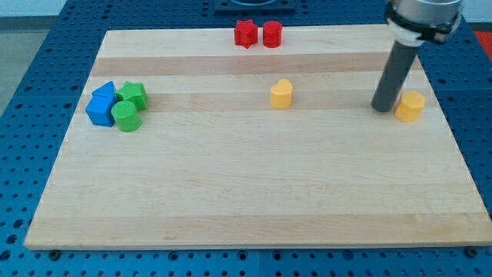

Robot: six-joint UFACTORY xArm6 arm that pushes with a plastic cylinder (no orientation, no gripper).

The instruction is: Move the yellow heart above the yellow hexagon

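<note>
Yellow heart waits mid-board, push not yet made

Yellow heart sits a little right of the middle of the wooden board, as best I can judge its shape; it looks pointed at the bottom, while the yellow block at the view's right reads as the yellow hexagon. The two are small, so I name them with some caution. They lie well apart, at nearly the same height in the view.

My tip rests on the board just to the left of the yellow hexagon, close beside it, perhaps touching, and well to the right of the heart. There are no fingers on this rod, so nothing opens or clamps.

By my judgement the task is barely begun: the heart is not above the hexagon. What is left is to come round to the heart's left side and push it to the view's right and upward, stopping over the hexagon.

Elsewhere, a red star and red cylinder stand together at the top edge, and two blue blocks and two green blocks cluster at the left
</note>
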